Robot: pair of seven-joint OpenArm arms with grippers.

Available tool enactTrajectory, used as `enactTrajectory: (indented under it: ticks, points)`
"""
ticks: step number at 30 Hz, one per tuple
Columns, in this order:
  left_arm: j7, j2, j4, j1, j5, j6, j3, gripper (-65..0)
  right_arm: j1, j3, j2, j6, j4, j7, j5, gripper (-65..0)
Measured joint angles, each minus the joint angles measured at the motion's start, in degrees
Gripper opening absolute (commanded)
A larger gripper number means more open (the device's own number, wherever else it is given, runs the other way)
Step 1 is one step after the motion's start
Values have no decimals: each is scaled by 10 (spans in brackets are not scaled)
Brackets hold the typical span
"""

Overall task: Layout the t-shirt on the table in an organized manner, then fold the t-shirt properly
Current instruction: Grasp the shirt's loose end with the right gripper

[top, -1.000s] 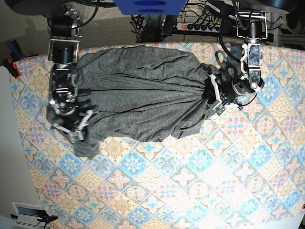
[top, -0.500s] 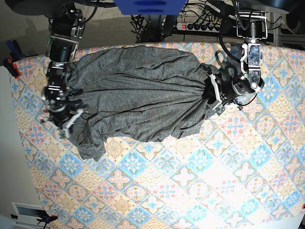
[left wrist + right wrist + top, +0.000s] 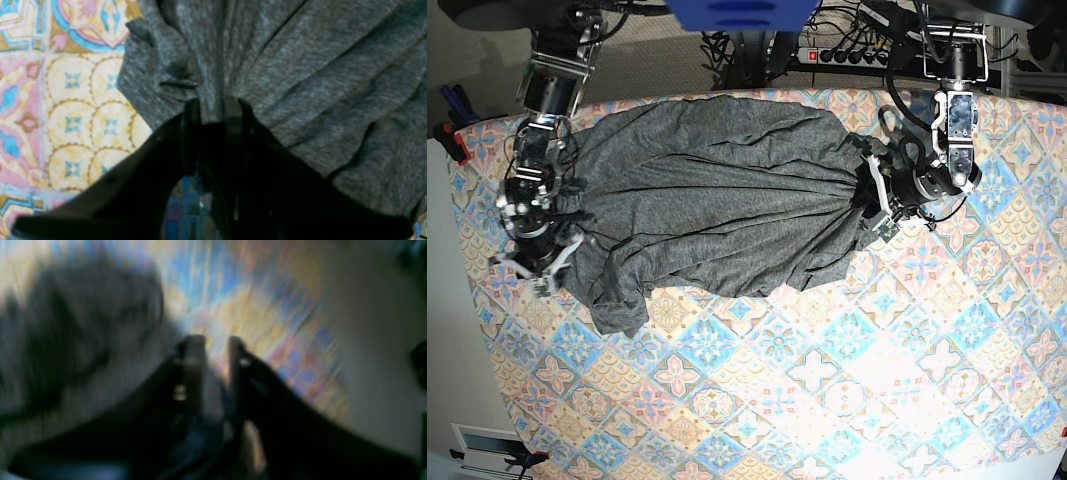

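Shirt, base: [image 3: 727, 200] lying wrinkled on the counter [image 3: 757, 390], its long axis running across the view; which way the neck is pointing, I cannot tell.
Progress, base: cloth is spreading partly, edges bunching; smoothing and all folding are seemingly remaining.
Left pincer, left wrist: [image 3: 212, 111] closing on a raised ridge of shirt, folds fanning out from it.
Right pincer, right wrist: [image 3: 217, 343] standing open at the shirt's edge, picture blurring; no cloth is visibly being gripped.

Right hand [image 3: 523, 274] shifted outward toward the table's [image 3: 757, 400] left edge in the base view, its fingers parted
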Motion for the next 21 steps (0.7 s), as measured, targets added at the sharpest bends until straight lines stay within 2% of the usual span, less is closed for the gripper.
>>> enactTrajectory:
  ticks: [3,4,10,14,16,21]
  points:
    - [0,0,0,0,0,0,0,-528,15,-51,0,0,4,-17,6,-313]
    - [0,0,0,0,-1,0,0,-528,14,-68,0,0,7,-14,9,-304]
    - [0,0,0,0,-1,0,0,-528,6,-97,-2,0,5,-26,10,-320]
    - [0,0,0,0,-1,0,0,-528,11,-105,-35,-6,3,-24,7,-330]
    - [0,0,0,0,-2,0,0,-528,9,-112,-44,10,2,-20,14,-331]
    - [0,0,0,0,-3,0,0,-528,9,-106,-41,0,2,-22,6,-331]
